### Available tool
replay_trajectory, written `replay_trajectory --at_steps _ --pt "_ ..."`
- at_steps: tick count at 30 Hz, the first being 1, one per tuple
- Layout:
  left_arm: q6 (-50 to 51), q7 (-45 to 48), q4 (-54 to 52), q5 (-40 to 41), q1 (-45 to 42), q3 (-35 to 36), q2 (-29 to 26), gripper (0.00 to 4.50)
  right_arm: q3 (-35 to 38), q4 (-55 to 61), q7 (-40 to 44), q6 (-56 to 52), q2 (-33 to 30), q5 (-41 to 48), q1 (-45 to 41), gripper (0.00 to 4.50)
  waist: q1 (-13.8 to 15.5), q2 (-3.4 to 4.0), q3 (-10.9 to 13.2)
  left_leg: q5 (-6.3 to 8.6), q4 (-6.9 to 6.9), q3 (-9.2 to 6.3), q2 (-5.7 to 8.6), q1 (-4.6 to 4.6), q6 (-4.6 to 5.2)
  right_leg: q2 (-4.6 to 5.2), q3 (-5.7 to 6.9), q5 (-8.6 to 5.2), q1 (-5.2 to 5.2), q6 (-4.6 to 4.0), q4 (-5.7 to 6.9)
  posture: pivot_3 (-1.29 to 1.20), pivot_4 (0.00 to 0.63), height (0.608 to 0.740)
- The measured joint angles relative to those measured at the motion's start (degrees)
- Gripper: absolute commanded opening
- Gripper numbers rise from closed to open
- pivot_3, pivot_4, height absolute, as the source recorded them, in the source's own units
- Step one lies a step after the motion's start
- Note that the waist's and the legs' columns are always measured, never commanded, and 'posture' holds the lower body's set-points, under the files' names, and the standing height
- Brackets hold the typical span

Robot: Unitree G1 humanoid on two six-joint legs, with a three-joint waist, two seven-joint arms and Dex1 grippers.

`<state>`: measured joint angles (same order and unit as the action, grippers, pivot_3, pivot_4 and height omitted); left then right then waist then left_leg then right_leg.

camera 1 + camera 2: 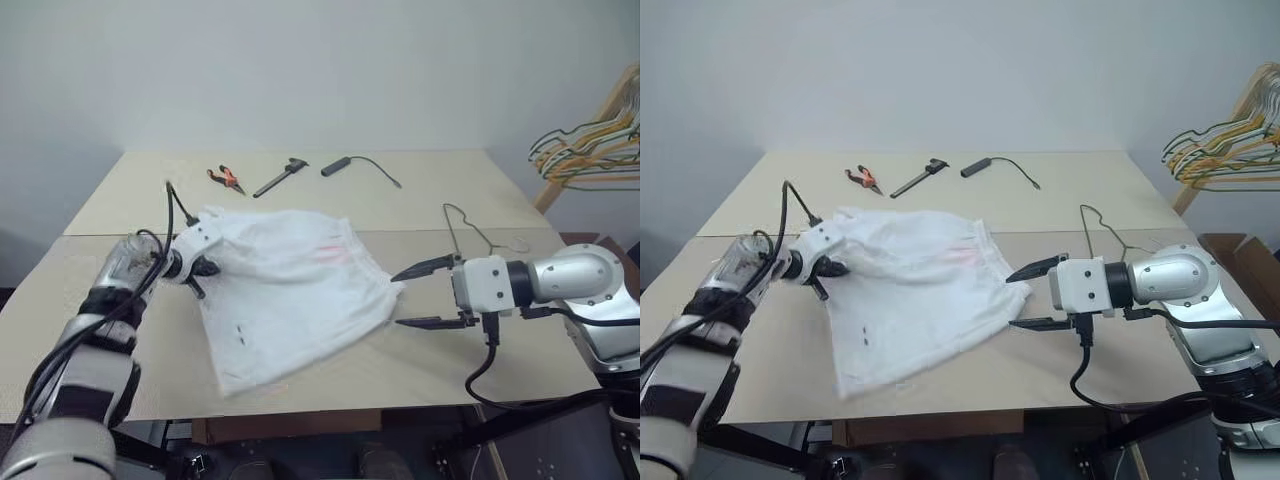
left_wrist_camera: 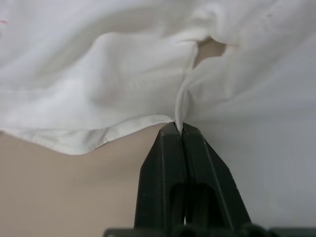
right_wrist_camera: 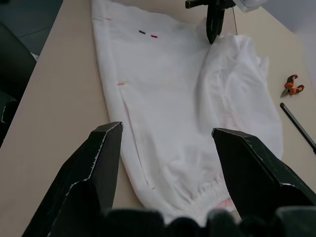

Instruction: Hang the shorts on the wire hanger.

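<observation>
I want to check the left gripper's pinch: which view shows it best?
The left wrist view: the left gripper is shut on a fold of the shorts. Both eye views show it smaller, at the shorts' edge; the right wrist view shows it far off.

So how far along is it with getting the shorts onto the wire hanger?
Early. Done: the left gripper is shut on a fold at one edge of the shorts, which lie spread on the table. In hand: the right gripper hovers open at the waistband side. Left: the wire hanger lies untouched beyond the right gripper, nothing hung yet.
</observation>
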<state>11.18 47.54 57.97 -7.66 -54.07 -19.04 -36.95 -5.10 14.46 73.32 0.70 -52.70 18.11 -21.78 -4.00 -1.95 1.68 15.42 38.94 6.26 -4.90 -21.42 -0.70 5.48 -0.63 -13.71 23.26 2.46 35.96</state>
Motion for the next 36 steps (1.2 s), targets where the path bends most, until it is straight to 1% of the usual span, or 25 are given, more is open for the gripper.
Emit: replay_trajectory --at_steps 3,6,8,11,14,18,22,23,26,30,33,36 --pt "-4.8 -5.2 7.7 -2.6 -4.0 0.1 2.8 0.03 0.0 0.1 -0.5 0.1 0.2 -0.6 0.1 3.47 -0.2 -0.01 0.0 0.01 0.0 0.0 0.0 -0.08 -0.01 0.0 0.01 0.01 0.06 0.01 -0.03 -0.12 0.0 0.74" --pt "-7.7 -9.8 12.0 -4.7 -6.2 0.2 4.2 0.03 -0.2 0.0 -1.5 0.5 0.6 -2.6 0.3 3.47 -0.3 -0.01 0.0 0.0 0.0 0.0 -0.01 -0.07 -0.01 0.0 0.01 0.0 0.08 0.01 0.02 -0.12 0.0 0.74" --pt "-8.2 -14.2 14.1 -6.1 -6.9 0.4 4.6 0.03 -1.2 -0.1 -3.3 1.8 1.6 -6.0 0.4 3.47 -0.5 -0.02 0.0 0.0 0.01 0.0 0.0 -0.05 -0.02 0.0 0.01 0.0 0.09 0.01 0.09 -0.12 0.0 0.74" --pt "-8.7 -16.2 15.9 -7.0 -6.9 1.0 4.6 0.68 -3.4 -1.2 -6.3 3.9 3.0 -11.4 0.6 3.47 -0.8 -0.02 0.0 -0.02 0.03 0.0 0.0 -0.05 -0.05 0.0 0.01 0.0 0.09 0.02 0.12 -0.11 0.0 0.74" --pt "-9.0 -12.7 16.2 -7.1 -6.8 1.6 3.5 1.64 -5.2 -2.6 -9.5 5.6 5.0 -16.0 0.8 3.47 -1.2 -0.02 0.0 -0.03 0.03 0.0 0.0 -0.09 -0.06 0.0 0.01 0.0 0.13 0.02 0.12 -0.1 0.0 0.74" --pt "-10.9 -6.7 14.3 -7.8 -5.3 2.0 -0.4 2.97 -8.0 -5.5 -14.9 9.4 6.7 -24.3 1.0 3.47 -1.7 -0.02 0.0 -0.03 0.04 0.01 0.0 -0.21 -0.08 0.0 0.01 0.0 0.26 0.02 0.13 -0.08 0.0 0.74" --pt "-12.1 0.1 5.4 -7.5 0.6 3.0 -7.4 4.33 -12.6 -12.4 -22.1 16.0 7.9 -36.1 0.0 3.47 -2.3 -0.02 0.0 -0.08 0.03 0.04 -0.01 -0.43 -0.16 0.0 -0.05 0.01 0.62 0.01 0.3 -0.07 0.0 0.74" --pt "-11.8 1.8 2.9 -7.2 2.3 3.8 -9.2 4.45 -13.6 -14.8 -24.1 17.4 8.5 -38.7 -0.4 3.47 -2.3 -0.03 0.0 -0.13 0.05 0.04 -0.02 -0.63 -0.22 0.01 -0.06 0.01 0.8 0.01 0.4 -0.04 0.0 0.74" --pt "-8.7 6.7 -8.1 -4.4 8.5 7.1 -13.7 4.45 -16.6 -22.1 -31.0 20.7 11.1 -46.1 -2.9 3.47 -2.3 -0.03 0.0 -0.16 0.06 0.05 -0.01 -0.7 -0.27 0.03 -0.09 0.01 0.92 0.01 0.5 -0.01 0.0 0.74" --pt "-2.3 11.3 -26.8 0.7 18.9 12.6 -18.1 4.45 -19.5 -30.3 -39.8 23.4 14.4 -53.7 -7.9 3.47 -2.2 -0.03 0.0 -0.17 0.07 0.05 -0.01 -0.65 -0.27 0.05 -0.12 0.01 0.96 0.01 0.69 0.02 0.0 0.74" --pt "2.8 13.0 -39.9 4.2 26.7 16.4 -20.0 4.45 -21.2 -34.4 -43.7 25.3 15.6 -56.8 -10.0 3.47 -1.6 -0.03 0.0 -0.16 0.06 0.05 -0.02 -0.61 -0.27 0.04 -0.12 0.0 0.94 0.0 0.74 0.03 0.0 0.74" --pt "7.4 13.9 -51.4 6.8 33.9 19.6 -21.5 4.45 -22.2 -36.7 -45.7 27.4 16.3 -58.5 -11.4 3.47 -1.2 -0.04 0.0 -0.16 0.07 0.04 -0.02 -0.58 -0.26 0.05 -0.13 0.0 0.9 0.0 0.75 0.04 0.0 0.74"
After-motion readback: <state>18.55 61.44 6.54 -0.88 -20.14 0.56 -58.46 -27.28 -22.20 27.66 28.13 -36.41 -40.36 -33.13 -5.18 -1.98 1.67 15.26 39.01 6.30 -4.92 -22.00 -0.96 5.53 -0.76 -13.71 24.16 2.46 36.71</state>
